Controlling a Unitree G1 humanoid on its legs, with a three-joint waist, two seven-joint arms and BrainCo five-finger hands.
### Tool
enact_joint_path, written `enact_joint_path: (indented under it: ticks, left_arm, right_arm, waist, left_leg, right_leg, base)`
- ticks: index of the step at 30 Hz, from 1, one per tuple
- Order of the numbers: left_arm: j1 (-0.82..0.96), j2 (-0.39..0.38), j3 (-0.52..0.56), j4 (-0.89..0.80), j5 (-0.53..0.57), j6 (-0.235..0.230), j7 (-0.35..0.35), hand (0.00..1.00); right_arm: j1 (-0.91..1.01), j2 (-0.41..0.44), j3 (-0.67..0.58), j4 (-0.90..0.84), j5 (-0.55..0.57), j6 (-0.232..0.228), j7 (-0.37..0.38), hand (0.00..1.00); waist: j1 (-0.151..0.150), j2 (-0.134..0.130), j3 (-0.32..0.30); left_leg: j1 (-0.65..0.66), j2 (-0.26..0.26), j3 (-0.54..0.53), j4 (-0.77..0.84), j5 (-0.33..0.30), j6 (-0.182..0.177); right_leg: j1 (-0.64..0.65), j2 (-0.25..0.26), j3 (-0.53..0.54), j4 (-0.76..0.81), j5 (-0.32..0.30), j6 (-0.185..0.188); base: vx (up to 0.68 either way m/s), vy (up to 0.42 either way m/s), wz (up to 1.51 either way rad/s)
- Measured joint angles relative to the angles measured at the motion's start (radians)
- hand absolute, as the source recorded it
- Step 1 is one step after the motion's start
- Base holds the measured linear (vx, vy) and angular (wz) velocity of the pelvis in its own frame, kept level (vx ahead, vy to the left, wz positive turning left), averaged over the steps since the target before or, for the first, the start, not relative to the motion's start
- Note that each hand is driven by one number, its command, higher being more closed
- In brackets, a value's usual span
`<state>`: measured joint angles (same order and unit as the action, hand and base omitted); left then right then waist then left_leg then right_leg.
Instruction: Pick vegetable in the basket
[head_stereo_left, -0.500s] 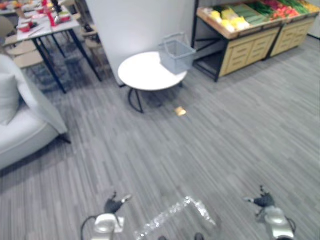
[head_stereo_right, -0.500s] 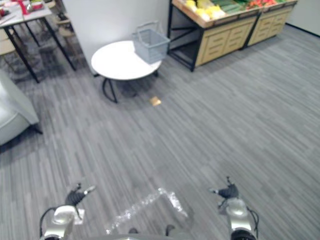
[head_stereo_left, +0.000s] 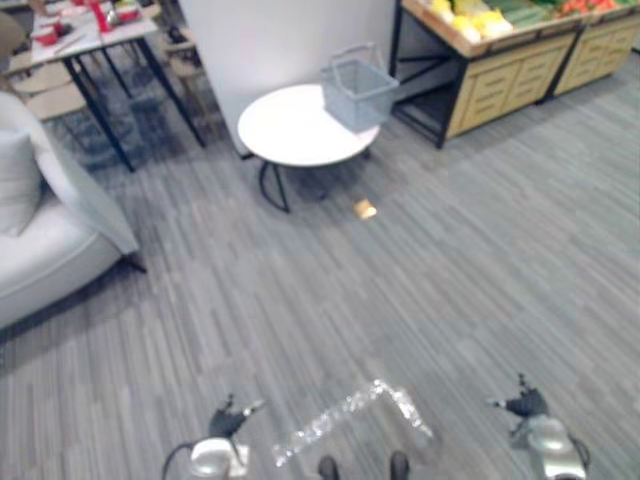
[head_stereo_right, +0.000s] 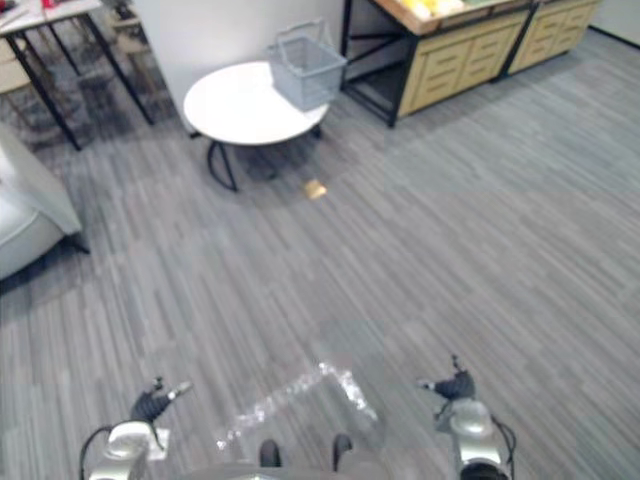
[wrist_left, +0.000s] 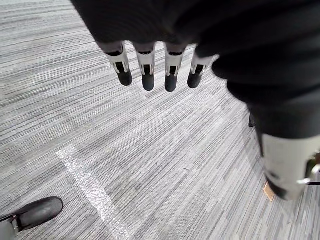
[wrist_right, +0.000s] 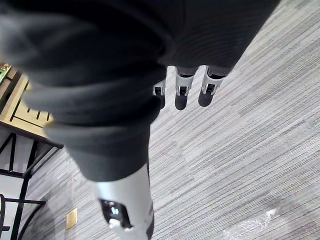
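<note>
You had your silver-grey left arm hanging low at the lower left of the head views. Its dark-covered left hand (head_stereo_left: 226, 413) was empty, with the silver, dark-tipped fingers (wrist_left: 147, 75) straight and side by side. Your right hand (head_stereo_left: 525, 404) hung at the lower right, well apart from the other, its fingers (wrist_right: 181, 95) straight below the dark ribbed cover and holding nothing.

Grey floor (head_stereo_left: 480, 260) holds round white table (head_stereo_left: 288, 135), pale sofa (head_stereo_left: 40, 250), wooden cabinets (head_stereo_left: 500, 88).
</note>
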<state>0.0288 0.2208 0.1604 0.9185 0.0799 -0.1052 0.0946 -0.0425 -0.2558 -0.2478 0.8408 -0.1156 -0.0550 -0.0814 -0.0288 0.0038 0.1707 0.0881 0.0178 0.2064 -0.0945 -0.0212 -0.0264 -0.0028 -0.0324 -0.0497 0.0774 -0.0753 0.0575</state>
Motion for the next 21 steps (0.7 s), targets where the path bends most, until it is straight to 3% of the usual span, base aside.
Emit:
enact_joint_path:
  ticks: [4,5,7,8,9,10,11,13,15,16,17,18,19,20,21]
  left_arm:
    - [-0.020,0.000,0.003,0.000,-0.039,0.000,0.002,0.00]
    - [-0.022,0.004,0.006,0.000,-0.039,0.000,0.006,0.00]
    - [-0.015,0.006,0.019,-0.002,-0.039,0.000,0.007,0.00]
    - [-0.011,0.005,0.038,-0.006,-0.039,0.000,0.007,0.00]
    - [0.005,0.004,0.050,-0.008,-0.039,0.002,0.007,0.00]
    - [0.013,0.004,0.050,-0.007,-0.039,0.005,0.008,0.00]
    - [0.017,0.004,0.050,-0.007,-0.039,0.009,0.008,0.00]
    - [0.015,0.001,0.049,-0.008,-0.039,0.008,0.008,0.00]
    - [0.026,-0.010,0.049,-0.008,-0.039,0.006,0.008,0.00]
    - [0.034,-0.015,0.049,-0.007,-0.039,0.005,0.007,0.00]
    - [0.045,-0.017,0.050,-0.005,-0.039,0.005,0.007,0.00]
    - [0.060,-0.018,0.064,-0.001,-0.039,0.005,0.006,0.00]
    - [0.065,-0.026,0.089,0.011,-0.038,0.005,0.006,0.00]
    - [0.065,-0.028,0.090,0.016,-0.038,0.006,0.004,0.00]
    - [0.068,-0.028,0.090,0.025,-0.038,0.008,-0.002,0.00]
  right_arm:
    - [-0.022,0.001,0.000,0.001,0.008,0.000,-0.002,0.00]
    - [-0.020,0.007,0.001,0.001,0.008,-0.001,-0.002,0.00]
    - [-0.013,0.015,0.022,0.000,0.008,-0.001,-0.003,0.00]
    - [-0.014,0.016,0.034,-0.001,0.008,-0.001,-0.002,0.00]
    - [-0.015,0.009,0.042,-0.004,0.008,-0.002,-0.002,0.00]
    - [-0.014,0.003,0.042,-0.005,0.009,-0.002,-0.003,0.00]
    - [-0.011,-0.002,0.038,-0.004,0.010,0.001,-0.008,0.00]
    - [-0.010,-0.007,0.019,-0.003,0.017,0.000,-0.016,0.00]
    - [-0.011,-0.019,0.019,-0.001,0.018,0.000,-0.020,0.00]
    - [-0.010,-0.022,0.020,-0.001,0.018,-0.001,-0.019,0.00]
    - [-0.005,-0.022,0.021,0.000,0.018,-0.001,-0.020,0.00]
    - [0.015,-0.005,0.030,0.013,0.017,-0.002,-0.015,0.00]
    - [0.029,0.014,0.028,0.029,0.015,-0.004,-0.004,0.00]
    - [0.029,0.021,0.027,0.038,0.012,-0.003,0.001,0.00]
    - [0.031,0.037,0.026,0.043,0.007,-0.001,0.001,0.00]
  waist:
    - [0.002,-0.001,0.026]
    - [0.001,-0.011,0.034]
    - [0.004,-0.023,0.052]
    - [0.007,-0.020,0.073]
    - [0.013,-0.004,0.102]
    - [0.018,-0.003,0.116]
    - [0.024,0.008,0.128]
    - [0.033,-0.012,0.137]
    - [0.038,-0.003,0.127]
    - [0.047,0.021,0.114]
    - [0.056,0.027,0.110]
    - [0.067,-0.006,0.098]
    - [0.064,-0.039,0.079]
    - [0.059,-0.048,0.083]
    - [0.054,-0.056,0.087]
  left_leg:
    - [-0.003,0.004,0.008,0.001,-0.006,-0.008]
    - [-0.035,0.012,0.012,0.076,-0.051,-0.021]
    - [-0.150,0.063,0.043,0.363,-0.147,-0.049]
    - [-0.254,0.131,0.065,0.629,-0.162,-0.053]
    - [-0.350,0.194,0.057,0.861,-0.134,-0.046]
    - [-0.384,0.211,0.045,0.927,-0.145,-0.048]
    - [-0.421,0.209,0.040,0.938,-0.175,-0.053]
    - [-0.460,0.166,0.067,0.798,-0.186,-0.052]
    - [-0.482,0.110,0.082,0.468,-0.098,-0.058]
    - [-0.475,0.106,0.074,0.353,-0.049,-0.061]
    - [-0.474,0.105,0.075,0.338,-0.012,-0.042]
    - [-0.467,0.077,0.088,0.388,-0.013,0.014]
    - [-0.456,0.044,0.102,0.426,-0.073,0.043]
    - [-0.438,0.035,0.108,0.441,-0.102,0.049]
    - [-0.391,0.026,0.109,0.463,-0.134,0.065]
  right_leg:
    - [-0.029,0.001,0.002,0.057,-0.038,-0.007]
    - [-0.041,-0.001,0.003,0.086,-0.066,-0.015]
    - [-0.039,0.005,0.012,0.104,-0.102,-0.030]
    - [-0.017,0.030,0.027,0.103,-0.109,-0.042]
    - [0.015,0.059,0.047,0.100,-0.113,-0.060]
    - [0.031,0.068,0.055,0.100,-0.119,-0.067]
    - [0.048,0.066,0.072,0.098,-0.131,-0.067]
    - [0.050,0.034,0.105,0.088,-0.145,-0.060]
    - [0.064,0.001,0.133,0.047,-0.166,-0.032]
    - [0.065,0.001,0.150,0.049,-0.188,-0.019]
    - [0.067,-0.001,0.163,0.062,-0.214,-0.013]
    - [0.066,-0.041,0.182,0.135,-0.274,-0.023]
    - [0.014,-0.069,0.169,0.300,-0.295,0.035]
    - [-0.018,-0.078,0.170,0.408,-0.286,0.078]
    - [-0.057,-0.081,0.177,0.582,-0.237,0.171]
  base:
    - [0.01,-0.009,0.00]
    - [0.03,-0.069,-0.05]
    - [0.03,-0.120,-0.10]
    - [0.08,-0.140,-0.39]
    - [0.12,-0.082,-0.52]
    - [0.21,-0.029,-0.49]
    - [0.19,0.046,-0.33]
    - [0.29,0.094,-0.41]
    - [0.41,0.165,-0.50]
    - [0.46,0.235,-0.50]
    - [0.52,0.279,-0.57]
    - [0.67,0.295,-0.36]
    - [0.59,0.222,-0.20]
    - [0.49,0.145,0.04]
    - [0.49,0.153,0.09]
